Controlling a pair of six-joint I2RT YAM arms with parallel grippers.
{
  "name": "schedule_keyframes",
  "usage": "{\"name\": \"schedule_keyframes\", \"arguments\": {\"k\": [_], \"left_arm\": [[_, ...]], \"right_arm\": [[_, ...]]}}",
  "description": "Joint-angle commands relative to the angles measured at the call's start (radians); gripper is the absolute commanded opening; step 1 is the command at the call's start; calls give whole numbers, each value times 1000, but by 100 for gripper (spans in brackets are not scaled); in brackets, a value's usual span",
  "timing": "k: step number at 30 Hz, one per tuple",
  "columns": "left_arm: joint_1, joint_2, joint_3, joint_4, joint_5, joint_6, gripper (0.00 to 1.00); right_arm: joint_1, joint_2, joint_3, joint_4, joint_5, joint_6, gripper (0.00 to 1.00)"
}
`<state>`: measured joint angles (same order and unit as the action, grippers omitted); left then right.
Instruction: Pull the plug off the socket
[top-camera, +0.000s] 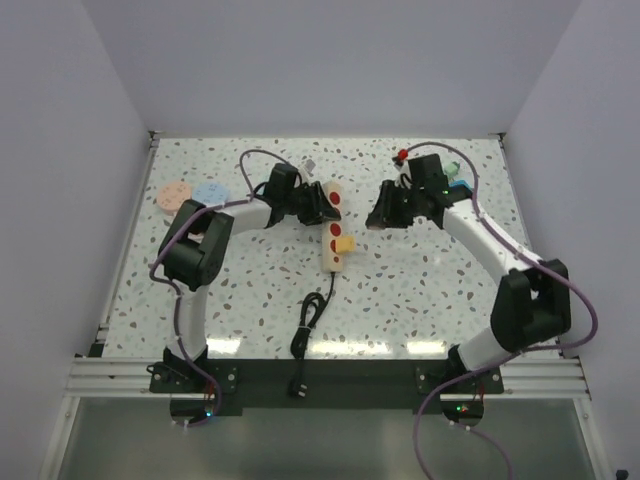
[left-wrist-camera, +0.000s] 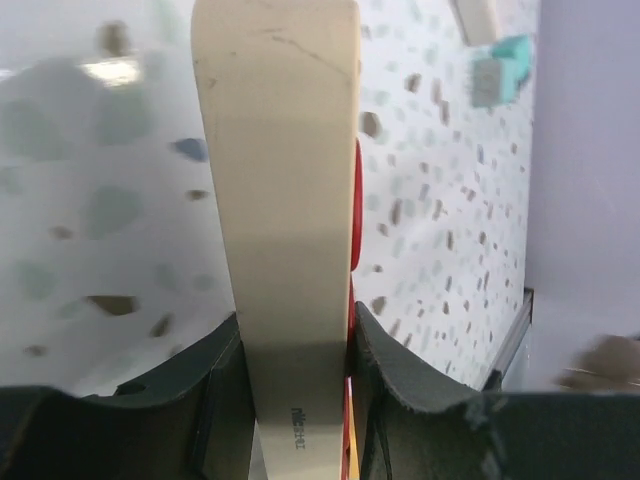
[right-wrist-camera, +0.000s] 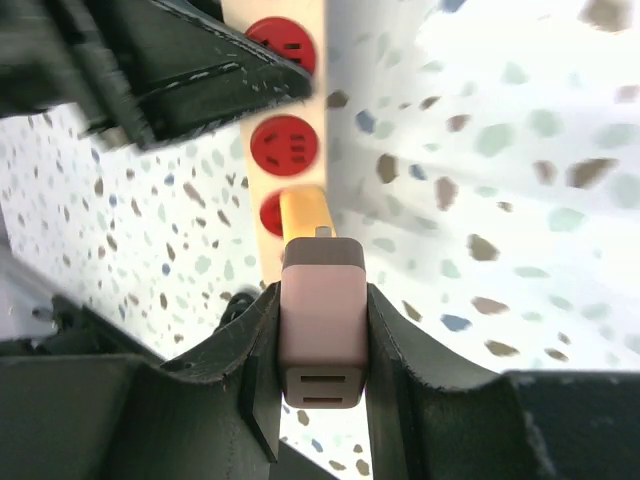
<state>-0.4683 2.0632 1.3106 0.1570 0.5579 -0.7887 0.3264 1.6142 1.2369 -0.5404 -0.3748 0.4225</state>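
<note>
1. While the left gripper (top-camera: 316, 206) clamps the far end of the socket (top-camera: 331, 258), which lies mid-worktop (top-camera: 420, 290), the right gripper (right-wrist-camera: 322, 300) pinches a pale plug (right-wrist-camera: 322, 335).
2. That plug looks clear of the strip, so the pull seems done.
3. The next move is to carry it toward the right edge, avoiding the seated yellow plug (top-camera: 343, 242).

You are looking at a speckled terrazzo table (top-camera: 420, 300), with an orange disc (top-camera: 174, 196) and a pale blue disc (top-camera: 210, 192) lying side by side near its far left edge. Toward the table's far right corner a small green piece (top-camera: 402, 155) and a teal block (top-camera: 459, 184) are sitting. A small white piece (top-camera: 311, 164) is part of the left gripper, near the middle of the table's far edge.
</note>
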Motion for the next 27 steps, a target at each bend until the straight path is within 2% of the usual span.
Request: {"name": "schedule_keyframes", "arguments": {"k": [1, 4, 10, 14, 21, 23, 25, 26, 27], "left_arm": [[62, 29, 12, -103, -66, 80, 0], [62, 23, 16, -100, -64, 75, 0], [60, -11, 10, -54, -20, 45, 0], [57, -40, 16, -48, 14, 34, 0], [51, -89, 9, -73, 56, 58, 0], [51, -107, 0, -79, 54, 72, 0], [51, -112, -11, -91, 50, 86, 0], [53, -115, -13, -103, 47, 91, 0], [51, -118, -20, -106, 43, 92, 0]], "right_arm": [[-33, -175, -30, 132, 141, 56, 0], [-67, -156, -27, 134, 142, 74, 0], [-196, -48, 30, 192, 287, 182, 0], [-283, 126, 122, 232, 417, 315, 0], [-391, 383, 343, 220, 474, 449, 0], [-401, 444, 389, 240, 461, 473, 21], [-412, 519, 467, 241, 426, 478, 29], [-414, 538, 493, 235, 425, 479, 39], [-414, 555, 513, 229, 422, 478, 42]]}}
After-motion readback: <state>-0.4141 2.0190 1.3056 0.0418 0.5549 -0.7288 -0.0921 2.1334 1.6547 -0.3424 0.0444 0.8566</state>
